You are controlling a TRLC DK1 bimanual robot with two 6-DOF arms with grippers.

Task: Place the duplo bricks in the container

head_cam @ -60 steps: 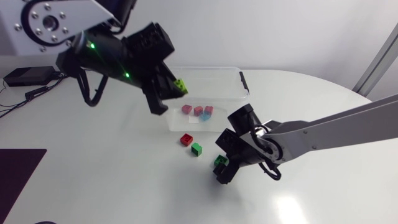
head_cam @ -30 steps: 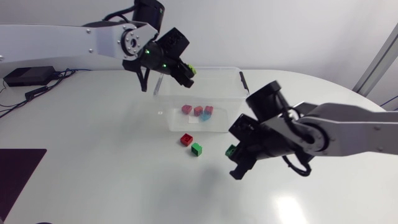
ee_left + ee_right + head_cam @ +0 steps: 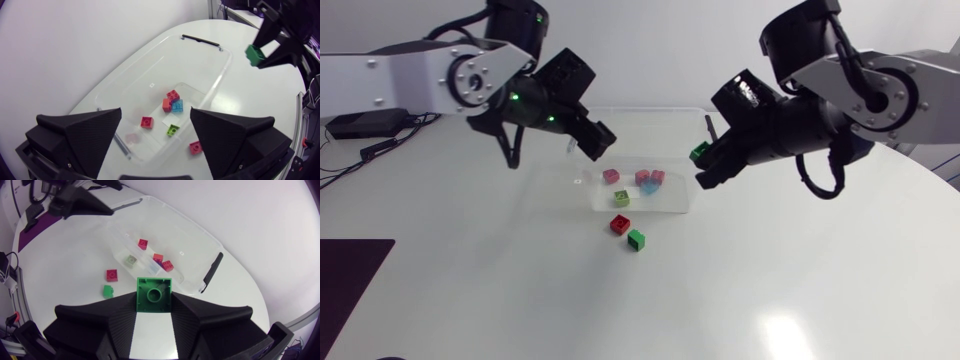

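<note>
The clear container [image 3: 650, 110] holds several bricks: reds [image 3: 611, 176], a blue one [image 3: 649, 188] and a lime one [image 3: 621, 199]. My left gripper [image 3: 596, 142] hangs open and empty above the container's left part; the left wrist view looks down between its fingers [image 3: 85, 135] at the lime brick [image 3: 173, 130]. My right gripper [image 3: 703, 158] is shut on a green brick [image 3: 699, 153], raised beside the container's right end. In the right wrist view that brick [image 3: 154, 294] sits clamped between the fingers. A red brick [image 3: 619, 224] and a green brick [image 3: 636, 239] lie on the table in front of the container.
A black handle piece [image 3: 710, 128] lies at the container's right end. A black box with cables [image 3: 360, 122] sits at the far left, and a dark mat [image 3: 345, 275] covers the near left corner. Bare white table [image 3: 770, 290] spreads in front of the container and to the right.
My left gripper opened and the lime brick dropped into the container. My right arm rose from the table with the green brick and swung up to the container's right end.
</note>
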